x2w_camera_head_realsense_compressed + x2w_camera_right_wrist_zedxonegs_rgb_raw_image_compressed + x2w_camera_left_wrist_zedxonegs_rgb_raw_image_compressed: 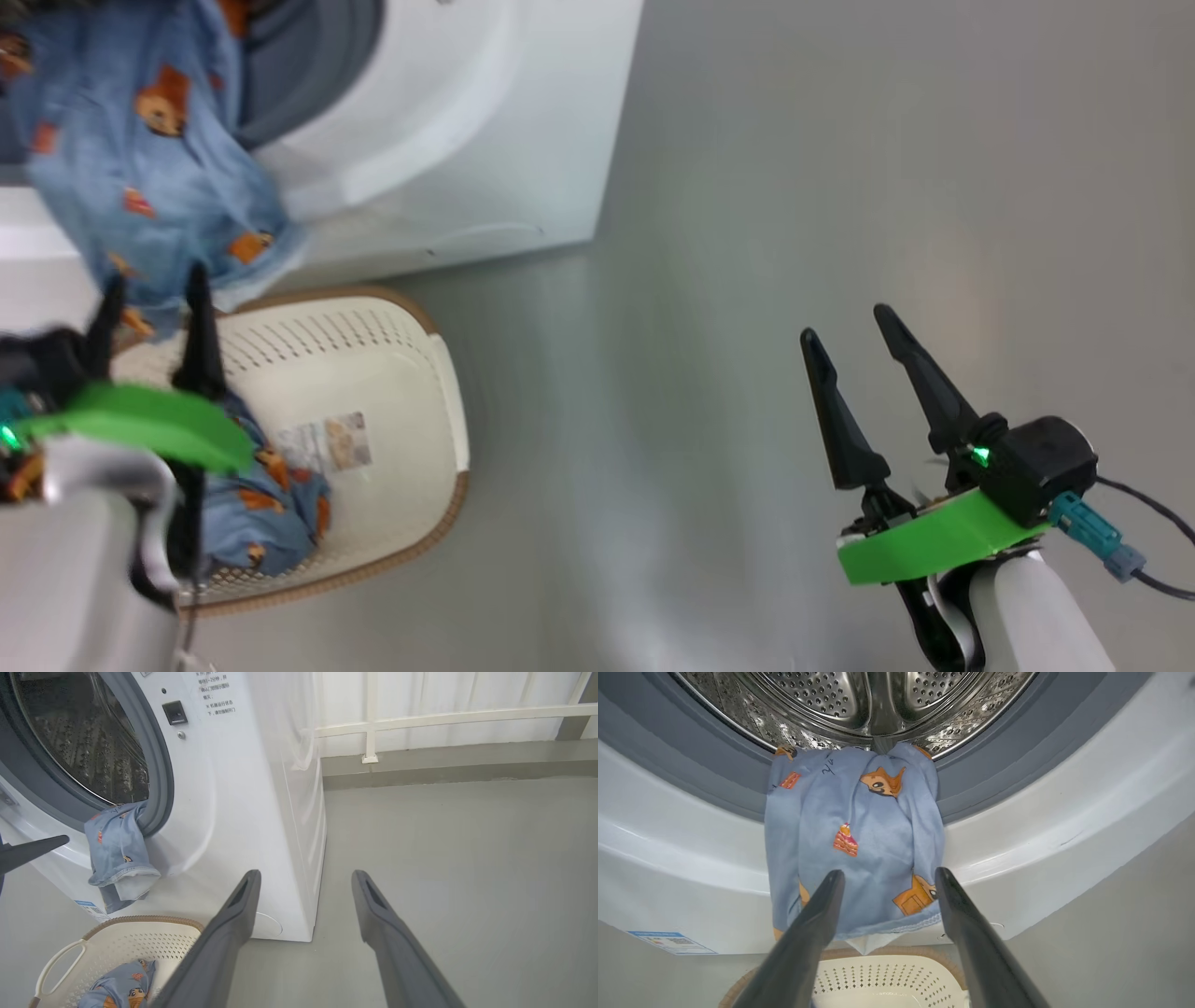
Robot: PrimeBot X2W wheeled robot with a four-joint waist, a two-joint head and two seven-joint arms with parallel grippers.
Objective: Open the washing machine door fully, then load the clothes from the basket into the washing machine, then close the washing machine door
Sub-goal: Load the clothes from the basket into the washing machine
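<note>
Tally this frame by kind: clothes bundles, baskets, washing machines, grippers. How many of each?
Washing machine: 1
Basket: 1
Blue clothes bundles: 2, one hanging out of the washing machine, one in the basket
Grippers: 2, left gripper, right gripper
Total: 6

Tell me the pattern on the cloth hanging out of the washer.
The cloth is blue with small orange figures; clearest in the left wrist view.

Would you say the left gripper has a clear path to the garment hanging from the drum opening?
Probably yes: the left gripper is open, pointing straight at the garment, nothing between them.
</note>
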